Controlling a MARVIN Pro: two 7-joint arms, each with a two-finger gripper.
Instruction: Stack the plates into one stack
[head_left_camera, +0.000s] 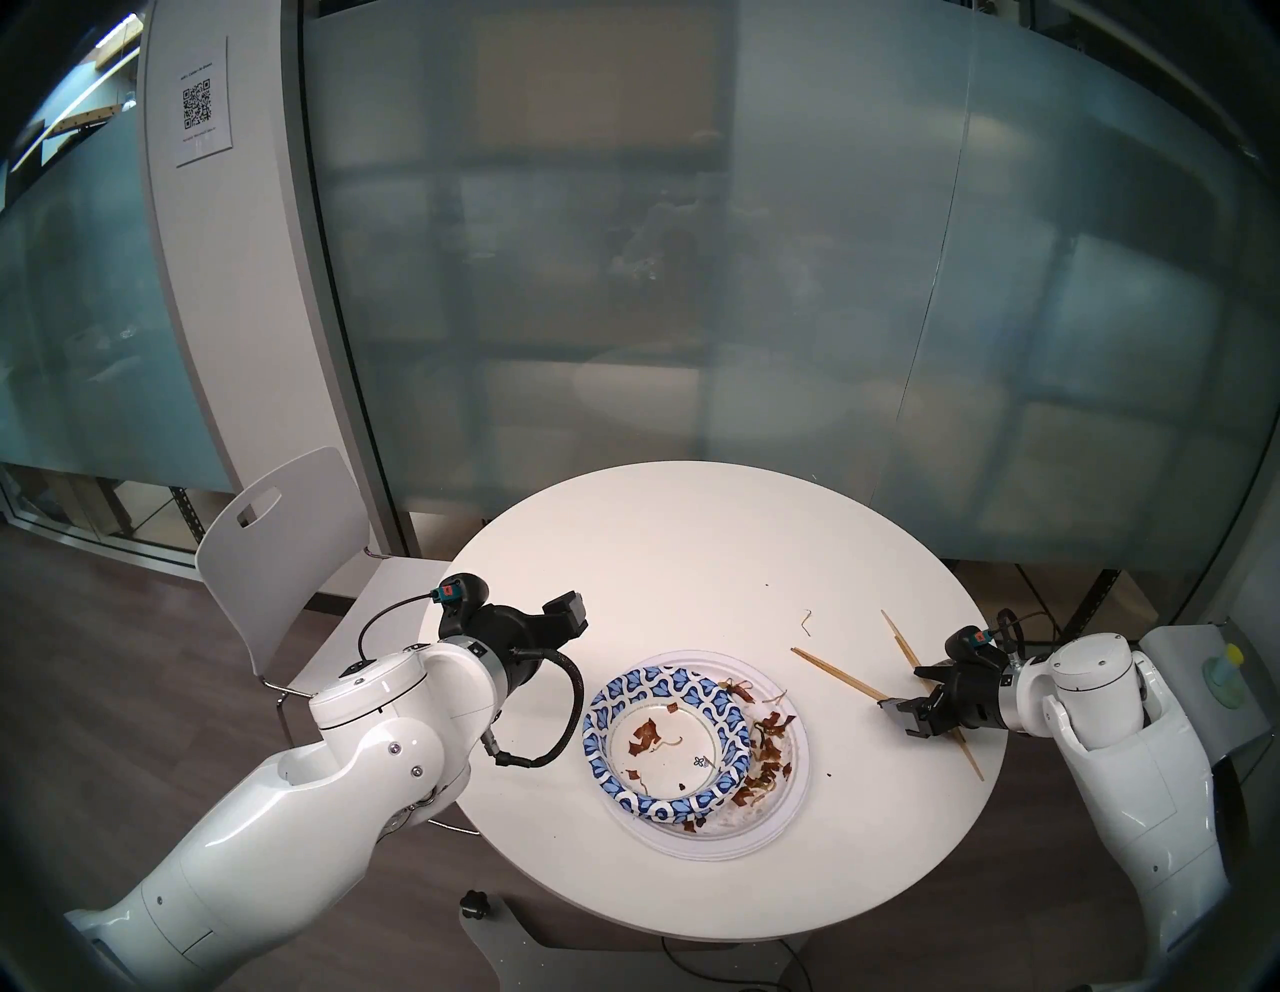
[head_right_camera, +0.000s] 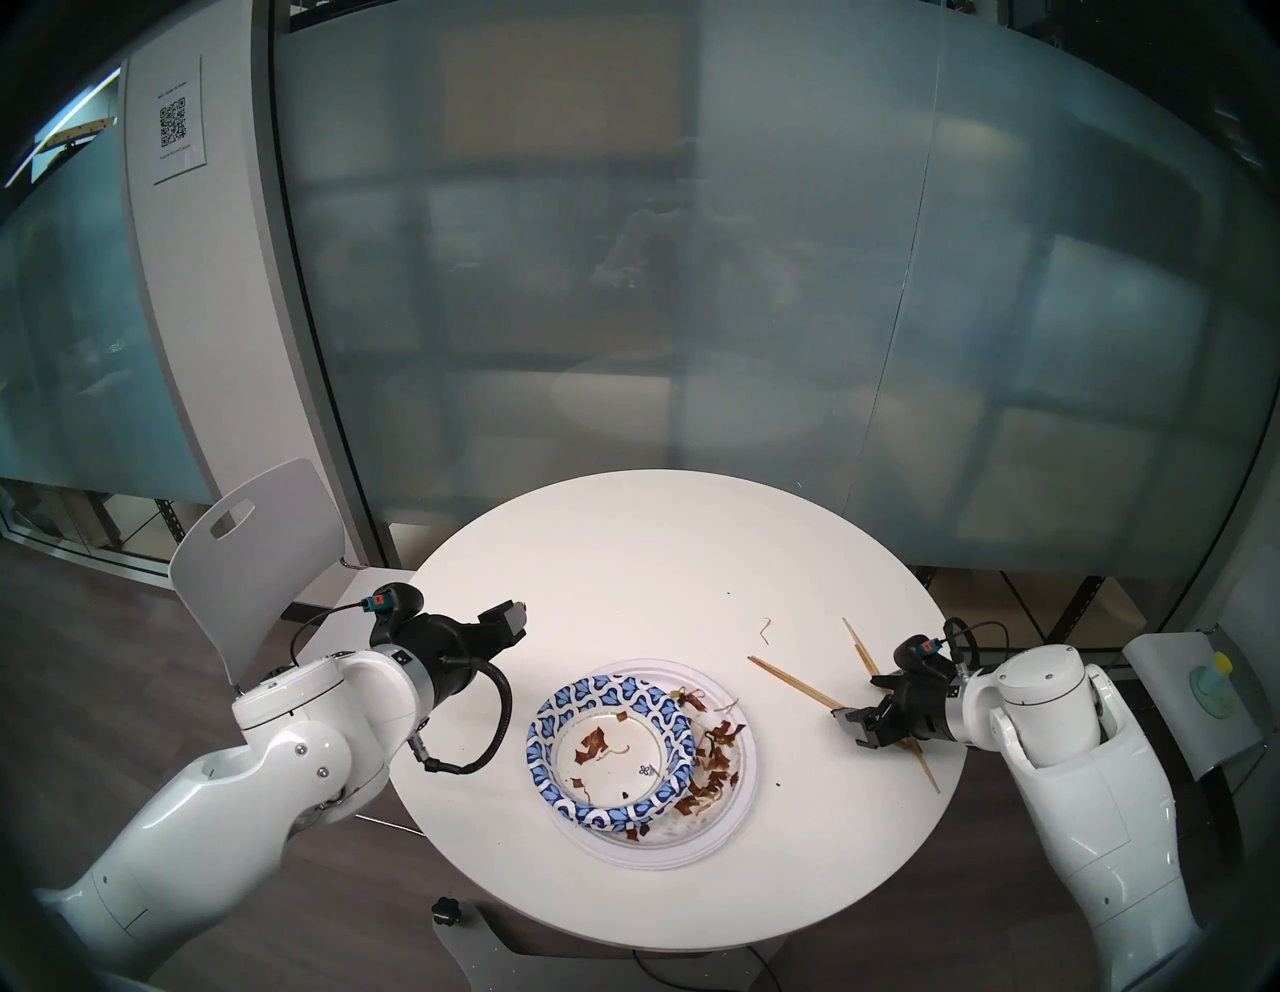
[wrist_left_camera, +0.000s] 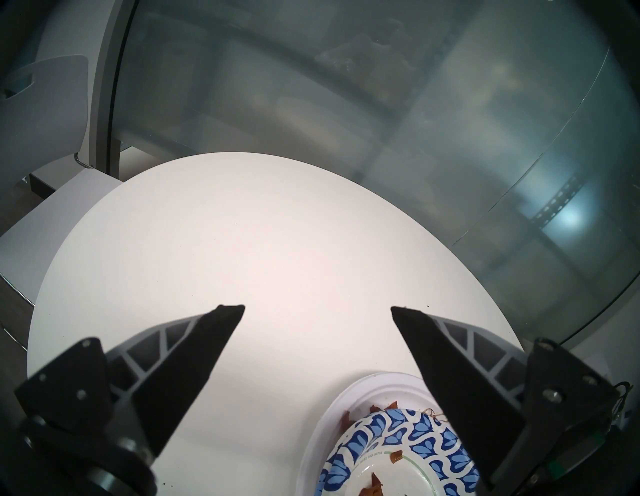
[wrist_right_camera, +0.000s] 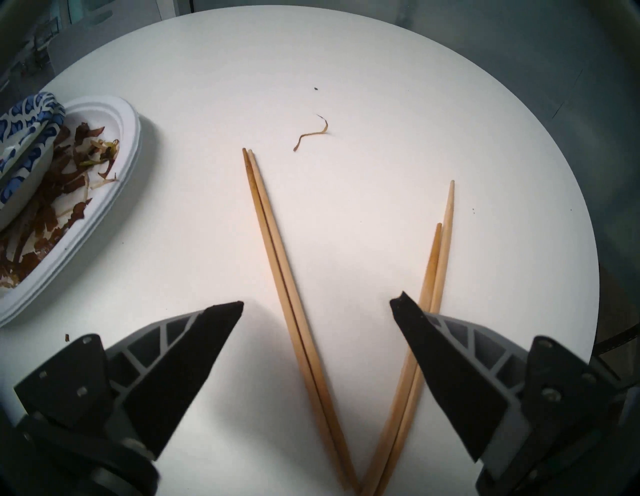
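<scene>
Round white table (head_left_camera: 692, 554) against frosted glass is seen from above. At lower centre of the head view, blue-and-white patterned paper dishes (head_left_camera: 665, 745) are nested, shifted left, on wide plain white paper plates (head_left_camera: 783, 783) littered with brown food scraps (head_left_camera: 765, 755); one stack (head_right_camera: 644, 762) is judged formed. Thin wooden chopsticks (wrist_right_camera: 287, 277) lie in a V at right. Left gripper (wrist_left_camera: 317, 308) and right gripper (wrist_right_camera: 317, 303) are spread wide, nothing held. Centring the top dishes and handling the chopsticks seem left.
</scene>
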